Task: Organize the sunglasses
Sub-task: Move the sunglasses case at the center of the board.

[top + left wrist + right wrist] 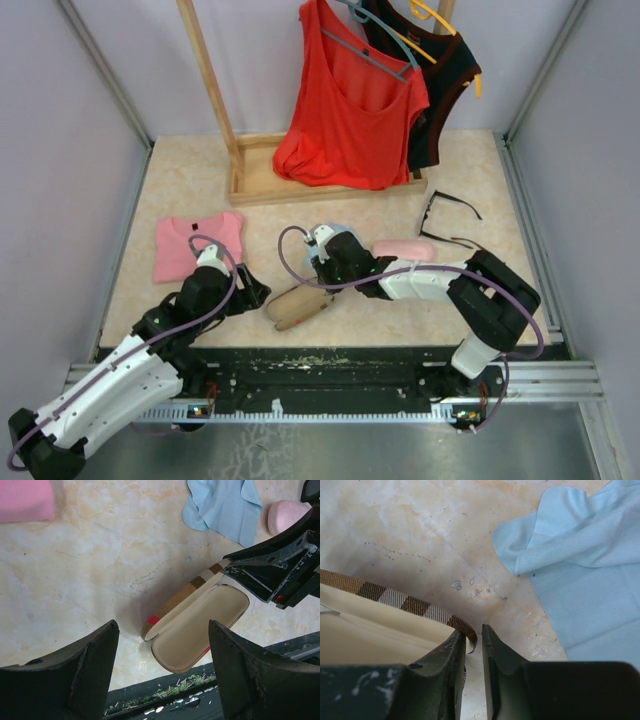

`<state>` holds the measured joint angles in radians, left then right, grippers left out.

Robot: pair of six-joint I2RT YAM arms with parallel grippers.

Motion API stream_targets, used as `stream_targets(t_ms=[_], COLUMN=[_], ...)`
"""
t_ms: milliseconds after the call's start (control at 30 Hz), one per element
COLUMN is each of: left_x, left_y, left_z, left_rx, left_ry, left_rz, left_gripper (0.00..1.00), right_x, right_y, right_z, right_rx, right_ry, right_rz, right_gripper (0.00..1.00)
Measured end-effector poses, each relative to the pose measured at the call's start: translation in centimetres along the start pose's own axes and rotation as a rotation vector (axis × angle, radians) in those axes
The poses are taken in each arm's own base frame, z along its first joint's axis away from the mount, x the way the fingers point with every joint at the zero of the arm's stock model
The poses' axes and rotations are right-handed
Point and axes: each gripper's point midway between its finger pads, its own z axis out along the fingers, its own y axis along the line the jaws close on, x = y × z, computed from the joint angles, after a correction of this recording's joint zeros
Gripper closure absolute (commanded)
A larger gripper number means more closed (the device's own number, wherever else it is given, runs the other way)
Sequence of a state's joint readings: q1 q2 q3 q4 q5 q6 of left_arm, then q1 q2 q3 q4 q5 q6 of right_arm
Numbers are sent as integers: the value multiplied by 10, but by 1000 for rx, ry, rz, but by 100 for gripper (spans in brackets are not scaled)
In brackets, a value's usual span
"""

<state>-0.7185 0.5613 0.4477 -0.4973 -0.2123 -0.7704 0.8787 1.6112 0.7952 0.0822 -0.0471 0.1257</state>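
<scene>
We see the black-framed sunglasses [446, 212] lying on the desk [190, 180] toward its far right side, beyond the pink case [404, 249] and well apart from both tools. The right tool [474, 631] reaches across a blue cloth [580, 575] to the open brown plaid case [298, 307]. Its fingers [442, 665] have only a slim gap between them, with the case's rim in that gap and touching one finger; whether they truly pinch it we cannot tell. The left tool [162, 630] hangs just beside the case's near side, spread wide and holding nothing.
</scene>
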Motion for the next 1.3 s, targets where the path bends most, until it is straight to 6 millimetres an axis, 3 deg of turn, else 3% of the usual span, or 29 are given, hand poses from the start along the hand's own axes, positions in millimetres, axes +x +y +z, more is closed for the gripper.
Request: stream_targets(t_ms=[167,333,633,833,1167,1233,1300], left_x=[-2,-10,-44,-50,-50,-50,-50], left_y=[0,-1,-12,-11,-11,-11,-11], left_z=[-1,-3,-15,-16,-15,-15,-16], left_rx=[-1,-7,-9,-23,-26,-26,-26], left_ry=[-10,-37,-139,-156,-158,-157,-158], left_rz=[-1,0,10,19,27,30,33], left_gripper=[22,21,20,19,19,18,18], right_x=[-1,-8,-30,-52,-59,-64,-68], right_y=[0,1,-13,-22,-39,-40,-41], right_z=[0,1,5,16,39,42,44], right_rx=[0,6,97,160,251,259,262], right_ry=[-4,-31,-106,-147,-140,-148,-154], right_rz=[3,33,91,102,84,83,79], right_gripper=[100,100,100,100,100,95,83])
